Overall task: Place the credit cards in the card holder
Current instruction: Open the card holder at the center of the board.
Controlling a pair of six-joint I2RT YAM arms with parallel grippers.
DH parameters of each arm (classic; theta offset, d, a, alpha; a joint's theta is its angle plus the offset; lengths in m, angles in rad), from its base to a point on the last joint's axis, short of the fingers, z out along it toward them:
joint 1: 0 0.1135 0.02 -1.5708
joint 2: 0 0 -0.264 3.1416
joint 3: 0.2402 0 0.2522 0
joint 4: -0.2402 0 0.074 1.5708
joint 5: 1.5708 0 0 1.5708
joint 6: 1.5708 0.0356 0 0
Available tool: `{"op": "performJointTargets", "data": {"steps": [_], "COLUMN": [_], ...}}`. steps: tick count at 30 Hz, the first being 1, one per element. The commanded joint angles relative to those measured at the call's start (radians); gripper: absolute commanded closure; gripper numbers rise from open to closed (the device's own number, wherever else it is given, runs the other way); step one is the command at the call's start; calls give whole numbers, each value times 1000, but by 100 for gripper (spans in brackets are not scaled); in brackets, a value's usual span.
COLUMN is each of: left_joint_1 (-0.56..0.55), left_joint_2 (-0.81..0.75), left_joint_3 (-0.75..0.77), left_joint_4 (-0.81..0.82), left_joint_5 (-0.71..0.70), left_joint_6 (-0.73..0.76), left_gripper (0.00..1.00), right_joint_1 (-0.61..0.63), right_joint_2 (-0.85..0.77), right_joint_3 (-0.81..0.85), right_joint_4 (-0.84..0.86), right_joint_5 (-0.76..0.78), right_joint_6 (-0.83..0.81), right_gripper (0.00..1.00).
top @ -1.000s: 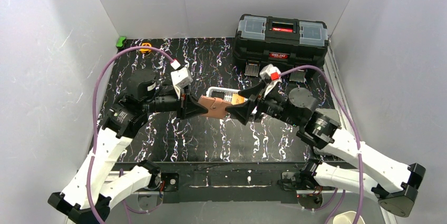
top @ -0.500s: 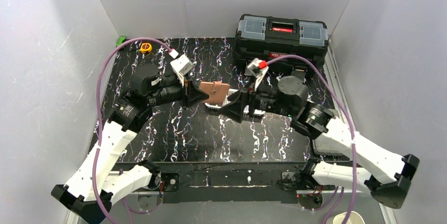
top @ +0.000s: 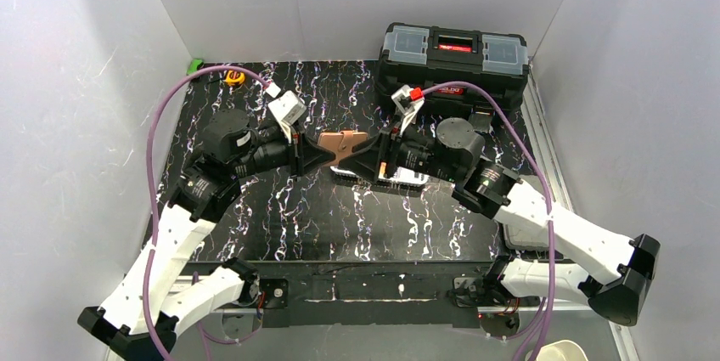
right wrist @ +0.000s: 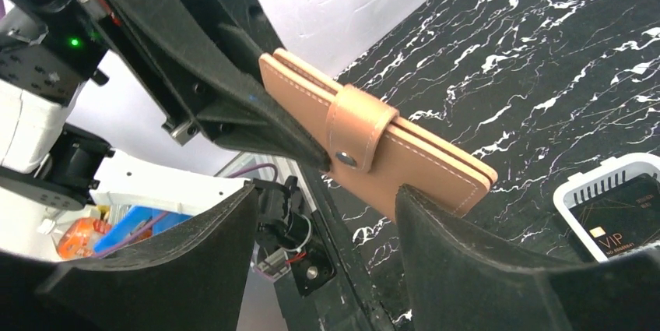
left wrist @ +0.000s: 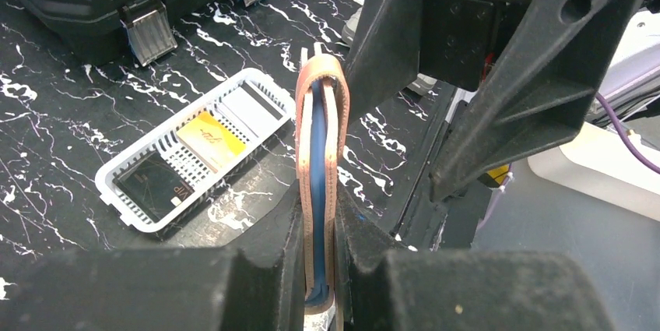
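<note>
Since a second ago, has carried the salmon-pink leather-like folding card holder (top: pixel 344 143) a little way and turned it edge-up over the middle of the black white-veined bench (top: pixel 340 217). Grips it with the left fingers (top: pixel 323 154), clamped tight on one end with no gap showing. Shows its own blue inside between the two leaves. Has the snap tab (right wrist: pixel 359 130) buttoned across the outside. Meets it from the opposite side with the right fingers (top: pixel 361 160), spread wide, both on the snap side of the holder and gripping nothing; cannot tell whether touching. Just beyond, resting on the bench: white slotted plastic basket (left wrist: pixel 117 205), with a black card (left wrist: pixel 152 183) and a yellow card (left wrist: pixel 208 135) lying flat inside. Farthest, at the far right corner: black plastic toolbox (top: pixel 454 55).
</note>
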Motion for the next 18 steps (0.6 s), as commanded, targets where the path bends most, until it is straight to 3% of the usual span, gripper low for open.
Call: {"op": "performJointTargets", "data": {"steps": [1, 9, 18], "left_joint_1": [-27, -57, -75], "left_joint_2": [-19, -11, -11], "left_joint_3": [-21, -27, -44], "left_joint_4": [19, 28, 44], "left_joint_5": [10, -2, 24], "left_joint_6": [-11, 8, -16], "left_gripper": [100, 100, 100], "right_joint_1": [6, 28, 81], "right_joint_2": [28, 85, 117], "right_joint_3": [44, 115, 154], "right_joint_4": [71, -5, -18], "right_joint_5": [104, 187, 346], "right_joint_6": [6, -14, -35], "right_gripper": [31, 34, 50]}}
